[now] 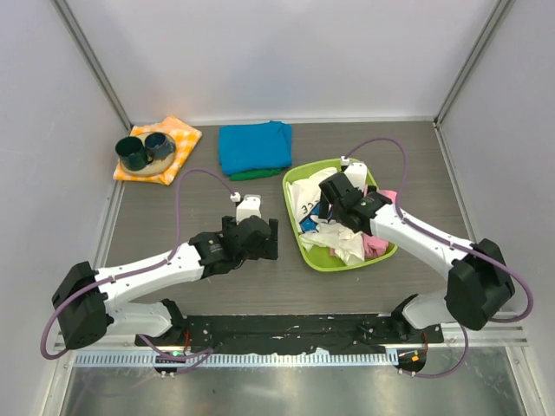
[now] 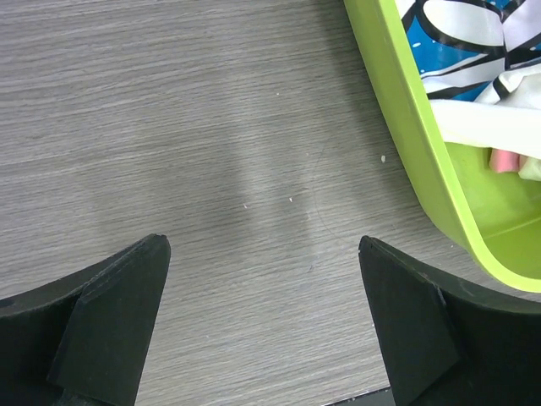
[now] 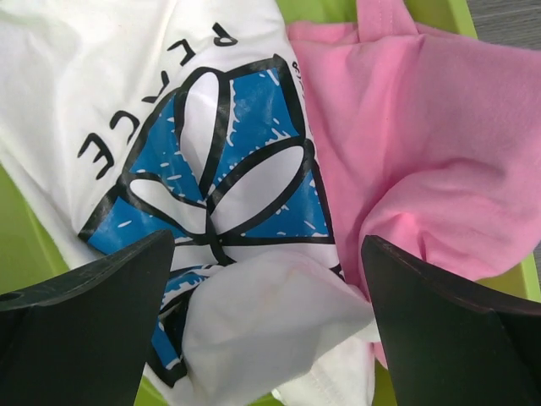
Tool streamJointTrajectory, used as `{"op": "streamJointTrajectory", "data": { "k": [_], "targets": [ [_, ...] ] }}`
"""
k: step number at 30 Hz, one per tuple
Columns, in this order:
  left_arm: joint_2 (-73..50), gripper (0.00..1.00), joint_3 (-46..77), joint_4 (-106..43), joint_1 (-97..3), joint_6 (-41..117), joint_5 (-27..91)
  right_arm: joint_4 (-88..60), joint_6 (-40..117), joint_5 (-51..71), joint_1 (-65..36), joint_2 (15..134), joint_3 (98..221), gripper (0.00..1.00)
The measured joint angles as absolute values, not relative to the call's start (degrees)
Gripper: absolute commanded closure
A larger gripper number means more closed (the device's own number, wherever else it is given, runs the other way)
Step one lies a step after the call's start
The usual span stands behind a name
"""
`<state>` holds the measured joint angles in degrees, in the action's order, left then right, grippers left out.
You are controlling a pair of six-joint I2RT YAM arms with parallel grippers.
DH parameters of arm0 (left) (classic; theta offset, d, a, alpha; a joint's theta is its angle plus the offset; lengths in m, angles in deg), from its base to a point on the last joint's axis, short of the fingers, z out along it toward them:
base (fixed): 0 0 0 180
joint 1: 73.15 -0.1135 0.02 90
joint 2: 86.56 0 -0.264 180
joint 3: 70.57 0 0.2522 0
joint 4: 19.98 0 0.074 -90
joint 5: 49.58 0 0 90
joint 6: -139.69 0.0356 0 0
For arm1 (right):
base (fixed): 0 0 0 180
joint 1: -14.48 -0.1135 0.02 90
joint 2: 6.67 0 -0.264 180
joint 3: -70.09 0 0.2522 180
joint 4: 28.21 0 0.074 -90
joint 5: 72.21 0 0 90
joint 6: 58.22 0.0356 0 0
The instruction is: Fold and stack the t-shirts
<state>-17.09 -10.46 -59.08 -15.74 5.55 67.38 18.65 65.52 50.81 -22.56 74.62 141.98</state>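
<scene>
A white t-shirt with blue daisy prints and "PEACE" lettering lies crumpled in a lime-green bin, beside a pink t-shirt. My right gripper hangs open just above them, a raised white fold between its fingers but not pinched. In the top view the right gripper sits over the bin's middle. My left gripper is open over bare table, left of the bin's wall; from above, the left gripper is near the bin's left rim. A folded turquoise t-shirt rests on a green one at the back.
An orange-and-white checked cloth at the back left carries a plate with two dark cups. White walls enclose the table on three sides. A black strip runs along the near edge by the arm bases.
</scene>
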Motion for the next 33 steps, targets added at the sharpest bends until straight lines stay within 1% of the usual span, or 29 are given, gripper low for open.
{"op": "streamJointTrajectory", "data": {
  "k": [7, 10, 19, 25, 26, 29, 30, 31, 32, 33],
  "targets": [
    [-16.98, 0.0, -10.55, -58.89, -16.25, 4.81, 69.41, 17.14, 64.6, 48.36, -22.56, 66.36, 140.82, 0.0],
    [-18.09, 0.0, -11.42, -57.66, -16.68, 4.7, 70.0, 17.45, 64.14, 47.35, -22.67, 65.53, 141.57, 0.0],
    [-19.21, 0.0, -11.92, -57.44, -17.91, 4.87, 69.78, 18.15, 63.86, 44.99, -27.54, 66.3, 140.01, 0.0],
    [-18.49, 0.0, -11.84, -58.23, -17.97, 4.79, 69.76, 17.1, 64.05, 43.48, -28.61, 71.93, 138.31, 0.01],
    [-18.49, 0.0, -11.84, -58.23, -18.08, 4.74, 69.76, 16.81, 64.07, 43.27, -28.61, 72.9, 137.85, 0.03],
    [-18.49, 0.0, -11.84, -58.23, -18.19, 4.7, 69.74, 15.96, 64.1, 42.65, -28.66, 74.49, 136.45, 0.04],
    [-18.49, 0.0, -11.84, -58.25, -18.28, 4.68, 69.74, 15.68, 64.1, 42.57, -28.66, 74.73, 135.99, 0.13],
    [-18.49, 0.0, -11.84, -58.23, -18.32, 4.68, 69.71, 15.52, 64.07, 42.5, -28.68, 74.75, 135.75, 0.24],
    [-18.49, 0.0, -11.86, -58.19, -18.41, 4.68, 69.69, 15.5, 64.07, 42.57, -28.7, 74.78, 135.64, 0.54],
    [-18.49, 0.0, -11.92, -58.1, -18.47, 4.68, 69.67, 15.44, 64.1, 42.59, -28.7, 74.78, 135.62, 0.73]
  ]
}}
